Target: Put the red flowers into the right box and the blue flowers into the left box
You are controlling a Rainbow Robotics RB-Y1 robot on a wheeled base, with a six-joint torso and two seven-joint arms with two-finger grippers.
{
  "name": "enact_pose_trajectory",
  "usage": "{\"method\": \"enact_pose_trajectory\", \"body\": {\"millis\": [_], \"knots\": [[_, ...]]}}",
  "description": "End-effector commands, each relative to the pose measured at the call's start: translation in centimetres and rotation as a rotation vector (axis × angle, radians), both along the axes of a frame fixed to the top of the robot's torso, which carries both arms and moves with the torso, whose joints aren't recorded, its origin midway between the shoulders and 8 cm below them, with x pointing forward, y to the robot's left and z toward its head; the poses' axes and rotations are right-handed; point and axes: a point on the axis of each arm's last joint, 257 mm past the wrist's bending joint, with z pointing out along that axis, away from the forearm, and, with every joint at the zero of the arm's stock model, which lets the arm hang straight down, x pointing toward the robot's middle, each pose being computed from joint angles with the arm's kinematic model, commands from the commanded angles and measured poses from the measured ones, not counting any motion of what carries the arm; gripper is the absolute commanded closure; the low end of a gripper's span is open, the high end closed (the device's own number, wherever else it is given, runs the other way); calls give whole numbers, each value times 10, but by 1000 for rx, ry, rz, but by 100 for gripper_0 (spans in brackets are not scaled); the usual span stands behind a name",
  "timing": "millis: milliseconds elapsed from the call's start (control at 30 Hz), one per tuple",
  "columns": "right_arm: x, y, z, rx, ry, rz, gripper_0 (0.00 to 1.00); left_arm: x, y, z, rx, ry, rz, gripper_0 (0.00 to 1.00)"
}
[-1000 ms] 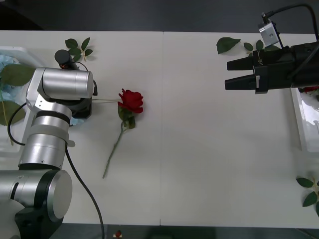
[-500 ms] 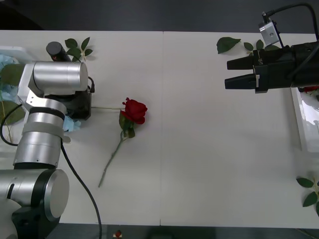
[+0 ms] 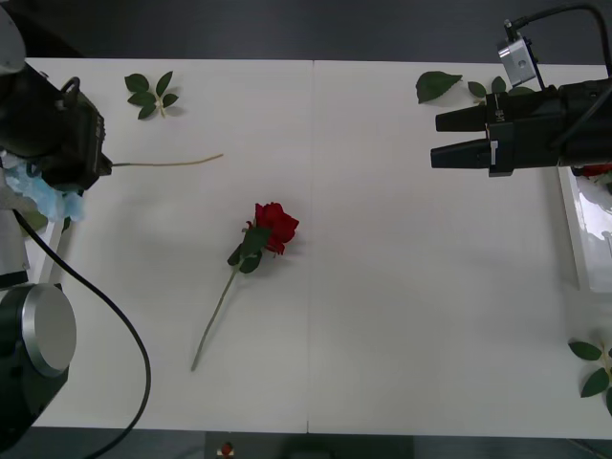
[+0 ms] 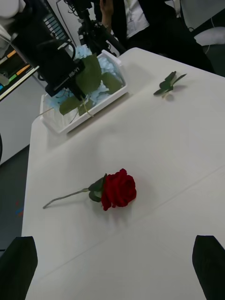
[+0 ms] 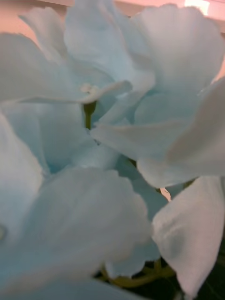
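A red flower [image 3: 275, 228] lies on the white table left of centre, its stem running toward the front edge; it also shows in the right wrist view [image 4: 119, 188]. My left gripper [image 3: 59, 143] is at the far left, shut on a blue flower [image 3: 50, 198] whose bare stem [image 3: 167, 162] sticks out to the right. Pale blue petals [image 5: 108, 140] crowd the left wrist view. The left box [image 4: 89, 117] holds blue flowers under that gripper. My right gripper [image 3: 435, 142] hovers open at the back right, beside the right box [image 3: 574, 229].
Bloomless leaf sprigs lie at the back left [image 3: 148, 94], the back right [image 3: 438, 86] and the front right corner [image 3: 595, 365]. A bit of red [image 3: 598, 172] shows in the right box behind the right arm. A person stands beyond the table's far end.
My left arm has risen by the left box, carrying the blue flower. The red flower has shifted a little right and toward the front. The right arm has not moved.
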Motion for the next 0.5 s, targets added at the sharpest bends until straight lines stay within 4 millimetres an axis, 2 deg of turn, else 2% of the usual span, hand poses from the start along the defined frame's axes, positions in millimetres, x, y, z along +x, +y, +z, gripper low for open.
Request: {"method": "enact_pose_trajectory", "body": {"millis": [33,100,200,400,500], "knots": [[1,-8,18,-7,-21,-6,4,18,5,70,5,-151,-59,100],[1,-7,19,-6,-20,-4,3,26,1,90,24,-226,-127,100],[1,-8,18,-6,-19,-6,4,35,-1,110,138,-315,-258,100],[1,-8,18,-6,-19,-6,4,54,-2,127,450,-445,-618,100],[1,-7,19,-4,-20,-5,4,63,1,133,583,-511,-740,100]]}}
